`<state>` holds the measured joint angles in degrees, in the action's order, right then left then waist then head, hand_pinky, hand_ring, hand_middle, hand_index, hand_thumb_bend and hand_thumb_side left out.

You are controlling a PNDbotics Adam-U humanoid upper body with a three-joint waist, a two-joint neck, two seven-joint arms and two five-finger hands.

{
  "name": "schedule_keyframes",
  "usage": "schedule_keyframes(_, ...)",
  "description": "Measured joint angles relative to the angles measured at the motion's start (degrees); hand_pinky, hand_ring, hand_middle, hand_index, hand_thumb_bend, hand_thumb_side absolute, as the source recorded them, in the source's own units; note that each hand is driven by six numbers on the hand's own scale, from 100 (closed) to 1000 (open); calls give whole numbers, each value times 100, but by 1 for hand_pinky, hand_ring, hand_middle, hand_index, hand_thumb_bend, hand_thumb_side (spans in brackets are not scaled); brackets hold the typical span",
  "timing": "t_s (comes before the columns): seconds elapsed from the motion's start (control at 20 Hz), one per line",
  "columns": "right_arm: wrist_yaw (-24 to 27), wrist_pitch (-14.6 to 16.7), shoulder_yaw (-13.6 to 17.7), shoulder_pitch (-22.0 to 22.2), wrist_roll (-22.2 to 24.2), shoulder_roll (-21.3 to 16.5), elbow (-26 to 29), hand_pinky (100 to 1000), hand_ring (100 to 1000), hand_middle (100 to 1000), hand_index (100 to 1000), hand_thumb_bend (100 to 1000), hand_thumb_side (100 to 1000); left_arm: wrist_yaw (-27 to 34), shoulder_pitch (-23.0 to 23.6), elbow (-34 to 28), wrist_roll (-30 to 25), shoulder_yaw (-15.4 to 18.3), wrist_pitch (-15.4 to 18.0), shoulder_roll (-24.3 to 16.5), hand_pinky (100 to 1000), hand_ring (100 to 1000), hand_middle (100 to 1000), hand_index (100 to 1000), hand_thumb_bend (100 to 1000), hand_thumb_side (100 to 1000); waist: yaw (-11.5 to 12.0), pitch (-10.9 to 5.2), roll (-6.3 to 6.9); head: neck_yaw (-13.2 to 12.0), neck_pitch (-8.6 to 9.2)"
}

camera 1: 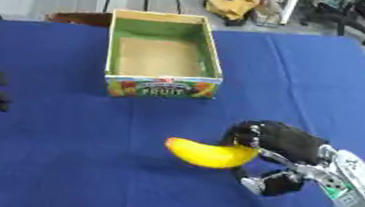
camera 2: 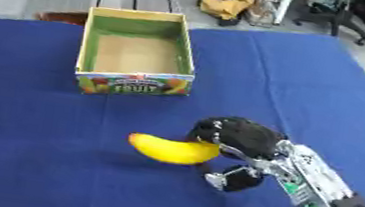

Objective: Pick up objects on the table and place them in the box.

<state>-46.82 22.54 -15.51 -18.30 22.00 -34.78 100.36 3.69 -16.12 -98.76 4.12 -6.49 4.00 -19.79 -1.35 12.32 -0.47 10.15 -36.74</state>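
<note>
Left eye view: right hand [camera 1: 280, 141] grips the banana [camera 1: 208, 153] at lower centre; carry it level over the box [camera 1: 163, 85] at upper centre before letting go.

Blue tablecloth [camera 1: 45, 168], yellow bag [camera 1: 231, 4] behind
</note>
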Motion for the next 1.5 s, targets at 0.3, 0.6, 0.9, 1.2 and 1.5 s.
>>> schedule_keyframes(0.3, 17, -15, 25, -283, -167, -221, -9, 694, 826, 764, 670, 100, 270, 0, 1, 1, -1, -1, 1, -2, 541, 551, 617, 718, 560, 820, 64, -1, -49, 1, 0)
schedule_keyframes(0.6, 121, -87, 85, -707, -365, -494, -144, 702, 823, 766, 673, 100, 267, 0, 1, 1, -8, -8, 0, -43, 540, 550, 617, 717, 560, 821, 184, 1, -56, 7, 6)
schedule_keyframes(0.9, 274, -192, 191, -1215, -567, -702, -377, 709, 821, 768, 675, 100, 262, 0, 0, 1, -36, -39, -6, -46, 539, 549, 617, 716, 560, 822, 368, 52, -68, 56, 60)
schedule_keyframes(1.2, 275, -199, 246, -1774, -751, -842, -756, 719, 817, 770, 680, 100, 275, 0, -13, 1, -73, -88, -12, -46, 539, 548, 617, 716, 560, 823, 609, 109, -69, 165, 121)
schedule_keyframes(1.5, 115, -176, 308, -2290, -903, -884, -1346, 722, 815, 770, 682, 100, 281, 2, -71, -7, -133, -144, -23, -45, 539, 547, 617, 716, 562, 822, 975, 159, -92, 346, 219)
